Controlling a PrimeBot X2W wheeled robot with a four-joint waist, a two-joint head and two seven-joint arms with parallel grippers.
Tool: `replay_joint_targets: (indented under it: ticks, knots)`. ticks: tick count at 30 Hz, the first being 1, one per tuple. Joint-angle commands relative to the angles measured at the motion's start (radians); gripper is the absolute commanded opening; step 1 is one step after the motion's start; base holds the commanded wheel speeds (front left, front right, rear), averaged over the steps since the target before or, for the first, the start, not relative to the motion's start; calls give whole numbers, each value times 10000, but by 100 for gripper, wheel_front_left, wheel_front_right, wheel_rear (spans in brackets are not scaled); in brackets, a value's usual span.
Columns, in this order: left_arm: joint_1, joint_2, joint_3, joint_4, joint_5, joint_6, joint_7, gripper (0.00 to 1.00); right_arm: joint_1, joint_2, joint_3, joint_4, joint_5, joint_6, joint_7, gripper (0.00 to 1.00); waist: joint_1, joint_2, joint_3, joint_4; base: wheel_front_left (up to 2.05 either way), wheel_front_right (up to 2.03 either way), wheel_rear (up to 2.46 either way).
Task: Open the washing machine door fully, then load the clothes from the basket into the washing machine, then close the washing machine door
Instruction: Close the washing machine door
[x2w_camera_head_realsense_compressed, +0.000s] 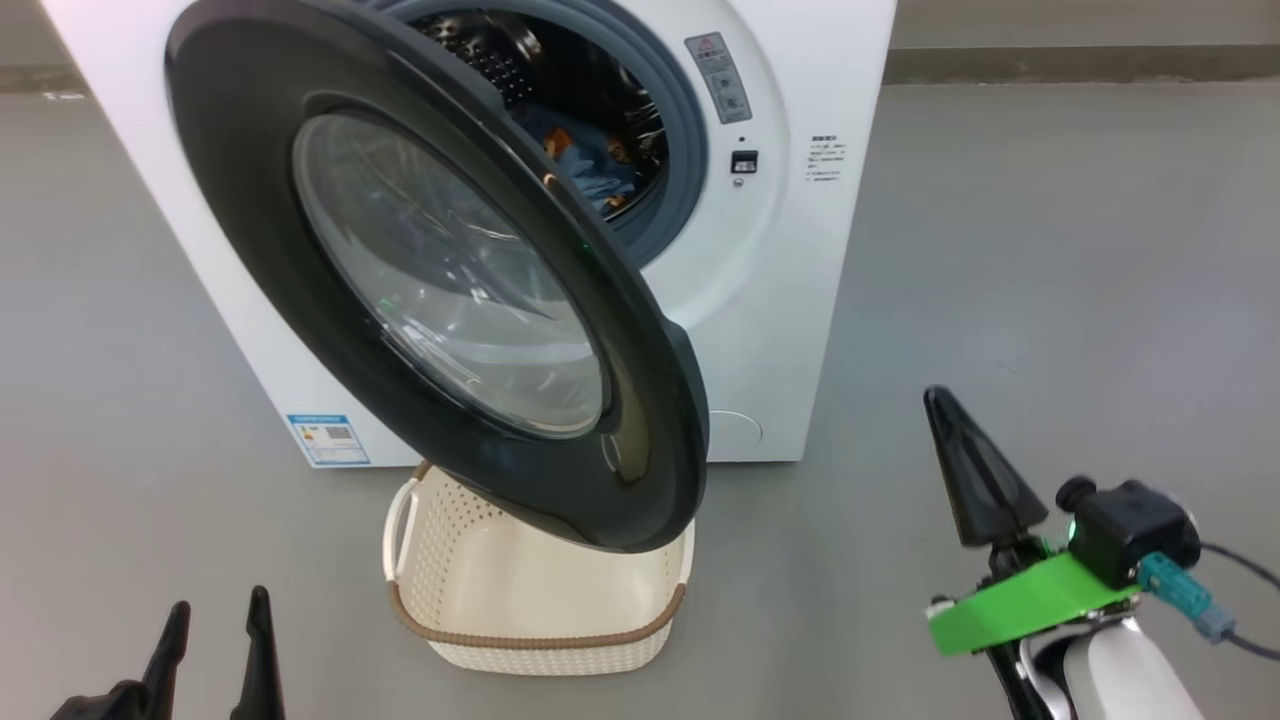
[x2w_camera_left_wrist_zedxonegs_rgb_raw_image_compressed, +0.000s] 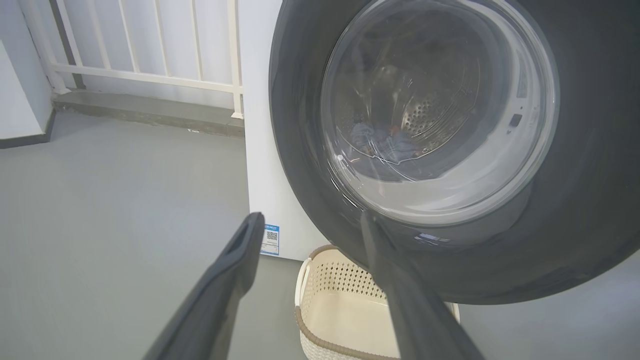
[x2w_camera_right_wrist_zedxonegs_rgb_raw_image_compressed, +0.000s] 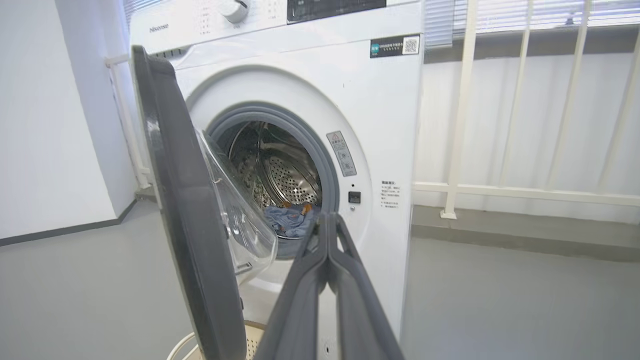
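Nearest the robot, the left gripper hangs low at the left with its two dark fingers spread wide and nothing between them. The right gripper is raised at the right, fingers pressed together into one point, also holding nothing. Neither touches the machine.

Just beyond them the basket stands on the grey floor. As far as its inside shows, it looks empty. Its far rim lies under the lower edge of the washing machine door, which hangs partly swung out on its left-hand hinge, with its black rim and glass bowl turned toward the left arm.

Behind it stands the washing machine, mouth uncovered. The clothes, blue with orange marks, lie heaped at the bottom of the steel drum.

Loading therefore appears done, and closing the door is the step in hand. The next move likely calls for a gripper to meet the door's outer face near its free right edge and push it round toward the grey ring until it latches. The left gripper faces that side already. The push should be steady, and the door's lower edge must pass clear above the basket.
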Motion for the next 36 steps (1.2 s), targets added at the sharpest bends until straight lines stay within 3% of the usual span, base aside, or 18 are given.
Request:
replay_joint_targets:
  ticks: [1,9,18,27,36]
  knots:
    - [-137,124,273,-260,42,-22,-65,100,-503,65,315,-469,-68,16,-48,0,0,-1,-23,162,0,0,0]
    - [-160,49,126,-260,-9,-25,-65,100,-1433,253,1107,-1622,-59,16,-48,0,0,-1,-50,585,0,0,0]
    - [-230,-14,-244,-249,-83,-26,-65,100,-2166,351,2375,-1937,183,16,-48,0,0,-1,-60,1109,0,0,0]
    - [-296,-48,-515,-202,-189,-26,-65,100,-1739,365,3577,-562,875,16,-48,0,0,-1,-38,1711,0,0,0]
    - [-410,-42,-773,-228,-329,-26,-65,100,-1556,366,3437,802,1384,16,-48,0,0,-1,243,2100,0,0,0]
